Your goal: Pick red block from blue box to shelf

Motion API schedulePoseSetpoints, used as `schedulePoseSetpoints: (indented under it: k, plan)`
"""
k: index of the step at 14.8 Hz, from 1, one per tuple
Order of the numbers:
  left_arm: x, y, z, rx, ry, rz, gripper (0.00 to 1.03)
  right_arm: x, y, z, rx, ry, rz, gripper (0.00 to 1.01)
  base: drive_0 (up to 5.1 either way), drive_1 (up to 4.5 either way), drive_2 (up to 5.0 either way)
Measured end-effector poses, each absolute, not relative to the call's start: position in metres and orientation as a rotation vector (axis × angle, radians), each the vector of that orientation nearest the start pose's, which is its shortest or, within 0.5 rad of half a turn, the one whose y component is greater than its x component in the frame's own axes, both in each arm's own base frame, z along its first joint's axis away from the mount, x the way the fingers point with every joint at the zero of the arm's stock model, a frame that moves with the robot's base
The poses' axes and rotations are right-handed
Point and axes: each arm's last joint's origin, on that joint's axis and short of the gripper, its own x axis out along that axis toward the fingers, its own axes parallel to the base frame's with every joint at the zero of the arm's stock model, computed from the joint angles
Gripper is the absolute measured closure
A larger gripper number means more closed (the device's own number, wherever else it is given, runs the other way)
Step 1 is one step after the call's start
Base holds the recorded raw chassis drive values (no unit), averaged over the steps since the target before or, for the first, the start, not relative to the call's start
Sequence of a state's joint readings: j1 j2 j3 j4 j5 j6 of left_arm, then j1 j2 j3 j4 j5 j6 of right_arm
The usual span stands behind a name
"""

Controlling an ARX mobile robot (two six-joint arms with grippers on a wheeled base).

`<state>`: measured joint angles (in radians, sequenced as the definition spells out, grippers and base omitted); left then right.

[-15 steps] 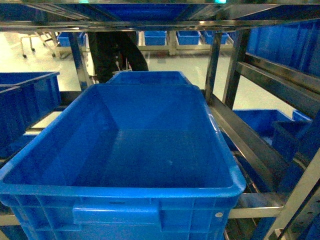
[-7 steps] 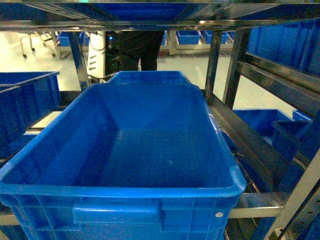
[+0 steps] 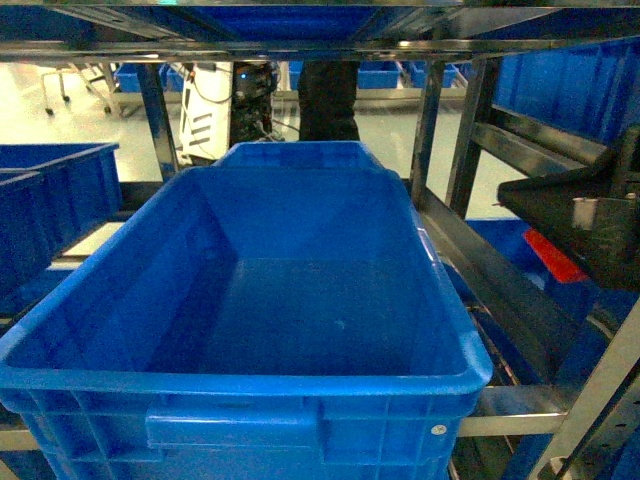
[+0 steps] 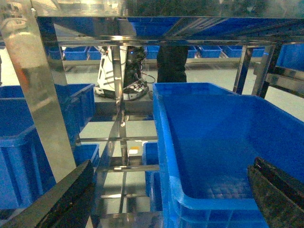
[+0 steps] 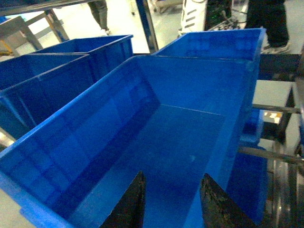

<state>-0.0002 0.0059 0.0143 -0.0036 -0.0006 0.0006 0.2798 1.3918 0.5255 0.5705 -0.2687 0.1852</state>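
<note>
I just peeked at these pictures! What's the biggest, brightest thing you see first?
The big blue crate fills the middle of the head view, and its inside looks bare. It sits on the steel shelf. At the right edge, the right gripper pokes in, with a red block held in its fingers.

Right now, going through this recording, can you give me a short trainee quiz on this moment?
1. True or false: the large blue crate in front has several items lying inside.
2. In the right wrist view, the right gripper has its fingers: A) shut on a brick, B) apart with nothing between them, C) out of view.
3. Fill in: in the head view, the right gripper shows at the ___ edge.

Key: 1 false; 2 A; 3 right.
</note>
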Motion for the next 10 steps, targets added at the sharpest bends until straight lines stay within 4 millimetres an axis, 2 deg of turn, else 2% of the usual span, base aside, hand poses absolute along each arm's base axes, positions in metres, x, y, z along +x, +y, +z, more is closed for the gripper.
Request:
schedulePoseSetpoints:
  k: [3, 6, 10]
  plan:
    - [0.097, 0.0, 0.168, 0.001, -0.005, 0.001, 0.05, 0.267, 0.103, 0.172, 0.189, 0.376, 0.587, 0.73, 0.0, 0.0, 0.0]
    - [0.097, 0.0, 0.168, 0.001, -0.005, 0.001, 0.05, 0.294, 0.141, 0.157, 0.153, 0.38, 0.713, 0.73, 0.0, 0.0, 0.0]
    - [0.097, 0.0, 0.168, 0.001, -0.005, 0.0, 0.05, 0.292, 0.16, 0.145, 0.102, 0.378, 0.765, 0.73, 0.0, 0.0, 0.0]
